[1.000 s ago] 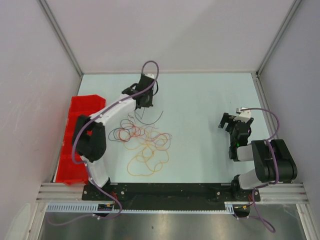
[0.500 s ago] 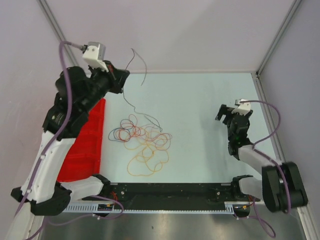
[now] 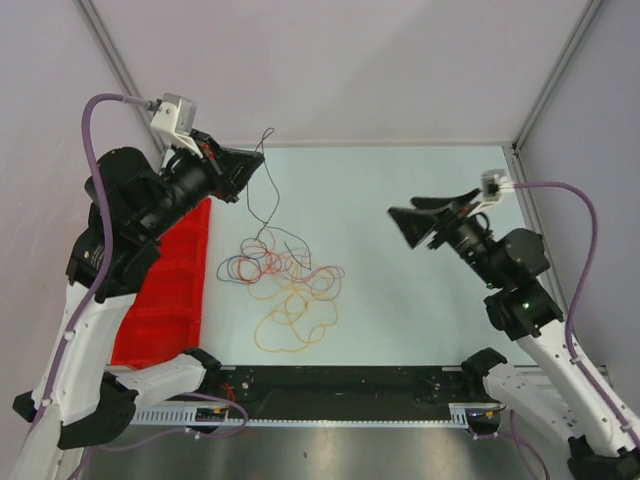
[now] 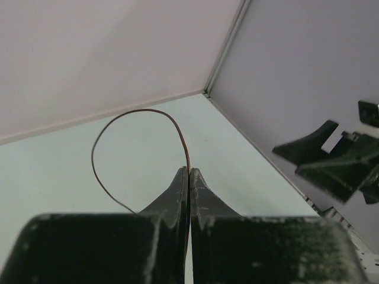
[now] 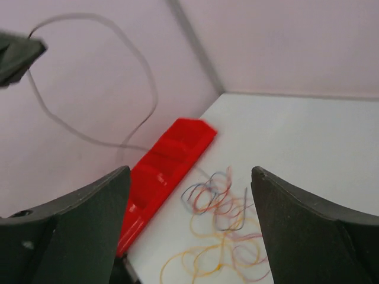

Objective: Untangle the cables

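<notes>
Left end effector [image 4: 188,171] clamped on dark cable [image 4: 147,110], right end effector [image 5: 189,173] apart

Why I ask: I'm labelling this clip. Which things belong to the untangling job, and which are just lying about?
Job in hand:
- tangled cables
- dark cable, raised above the tangle
- left gripper, shut on the dark cable
- right gripper, open and holding nothing

Lying about:
- red bin, to the left of the tangle, untouched
</notes>
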Action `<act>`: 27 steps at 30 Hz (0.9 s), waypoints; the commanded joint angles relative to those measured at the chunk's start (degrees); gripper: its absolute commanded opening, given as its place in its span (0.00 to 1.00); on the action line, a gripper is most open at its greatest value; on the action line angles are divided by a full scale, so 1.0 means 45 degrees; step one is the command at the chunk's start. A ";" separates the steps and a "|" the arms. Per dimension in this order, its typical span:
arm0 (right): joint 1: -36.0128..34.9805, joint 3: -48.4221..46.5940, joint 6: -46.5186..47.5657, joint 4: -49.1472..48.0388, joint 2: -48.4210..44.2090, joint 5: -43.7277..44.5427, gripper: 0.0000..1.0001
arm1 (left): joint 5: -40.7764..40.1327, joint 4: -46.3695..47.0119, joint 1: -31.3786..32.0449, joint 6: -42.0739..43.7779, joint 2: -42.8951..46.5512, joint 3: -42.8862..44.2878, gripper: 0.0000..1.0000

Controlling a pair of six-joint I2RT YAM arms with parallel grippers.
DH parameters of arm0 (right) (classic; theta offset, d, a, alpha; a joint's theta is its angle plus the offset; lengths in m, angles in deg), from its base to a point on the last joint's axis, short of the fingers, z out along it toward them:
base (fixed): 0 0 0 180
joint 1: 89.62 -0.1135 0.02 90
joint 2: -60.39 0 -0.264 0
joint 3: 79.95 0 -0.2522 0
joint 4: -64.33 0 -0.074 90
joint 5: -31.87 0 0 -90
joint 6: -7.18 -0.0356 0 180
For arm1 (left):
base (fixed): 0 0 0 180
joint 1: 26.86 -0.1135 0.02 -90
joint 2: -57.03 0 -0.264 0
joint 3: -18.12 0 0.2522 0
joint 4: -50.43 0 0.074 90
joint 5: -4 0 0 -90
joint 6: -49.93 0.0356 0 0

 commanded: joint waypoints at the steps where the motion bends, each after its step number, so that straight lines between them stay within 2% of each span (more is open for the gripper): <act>1: -0.4303 -0.0800 0.1151 0.1786 0.0936 0.1009 0.86 | -0.0616 0.0196 0.0057 -0.1641 0.0347 -0.0064 0.00; 2: -0.5153 -0.0955 0.1546 0.1961 0.1325 0.2193 0.86 | -0.0849 0.0138 0.0057 -0.2107 0.0269 0.0033 0.00; 3: -0.6883 -0.1305 0.2420 0.2021 0.2083 0.2669 0.87 | -0.1006 -0.0076 0.0057 -0.2344 0.0113 0.0111 0.00; 5: -0.8260 -0.1717 0.3206 0.1924 0.2966 0.4596 0.87 | -0.1183 -0.0272 0.0057 -0.2812 -0.0102 0.0424 0.00; 7: -0.9297 -0.2322 0.3734 0.1613 0.4216 0.5152 0.88 | -0.1359 -0.0507 0.0057 -0.3107 -0.0259 0.0541 0.00; 16: -1.0123 -0.3086 0.4771 -0.1957 0.6640 0.5800 0.85 | -0.1926 -0.1172 0.0038 -0.3596 -0.0240 0.0425 0.00; 25: -1.0123 -0.3632 0.6158 -0.4128 0.7950 0.6168 0.81 | -0.1945 -0.1231 0.0018 -0.4143 -0.0533 0.0386 0.00; 27: -1.0064 -0.3691 0.6373 -0.4442 0.8202 0.6170 0.78 | -0.1945 -0.1075 -0.0001 -0.4182 -0.0630 0.0308 0.00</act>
